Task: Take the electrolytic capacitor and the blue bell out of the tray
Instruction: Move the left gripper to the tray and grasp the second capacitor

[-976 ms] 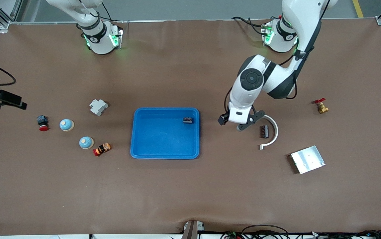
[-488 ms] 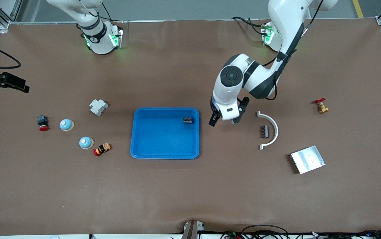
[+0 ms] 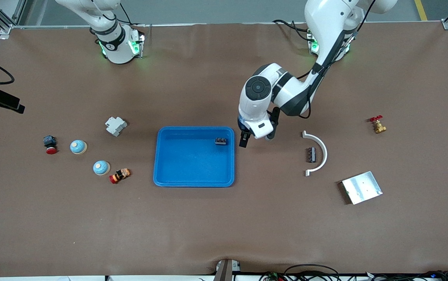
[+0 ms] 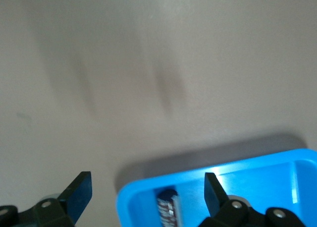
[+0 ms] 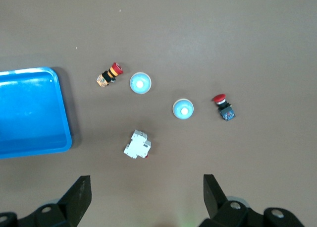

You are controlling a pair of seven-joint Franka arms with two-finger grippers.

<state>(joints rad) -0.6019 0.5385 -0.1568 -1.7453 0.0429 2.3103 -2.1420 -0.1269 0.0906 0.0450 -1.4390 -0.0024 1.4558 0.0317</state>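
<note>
A small black capacitor (image 3: 220, 141) lies in the blue tray (image 3: 177, 179), in the corner toward the left arm's end; the left wrist view shows that capacitor (image 4: 167, 212) inside the tray's corner (image 4: 130, 197). My left gripper (image 3: 256, 137) (image 4: 147, 192) hangs open and empty over that tray edge. A second black capacitor (image 3: 311, 155) sits on the table inside a white arc. Two blue-topped bells (image 3: 78, 146) (image 3: 101, 168) stand toward the right arm's end. My right gripper (image 5: 147, 195) is open and empty, high above those bells (image 5: 140, 83) (image 5: 183, 109).
Near the bells are a white breaker (image 3: 115, 125) and two red push-button switches (image 3: 50, 144) (image 3: 119, 175). Toward the left arm's end lie a white arc (image 3: 320, 153), a metal plate (image 3: 361, 187) and a brass valve with a red handle (image 3: 378, 125).
The left arm has swung from over the white arc and second capacitor to the tray's edge, gripper still open. The right arm has shifted only a little.
</note>
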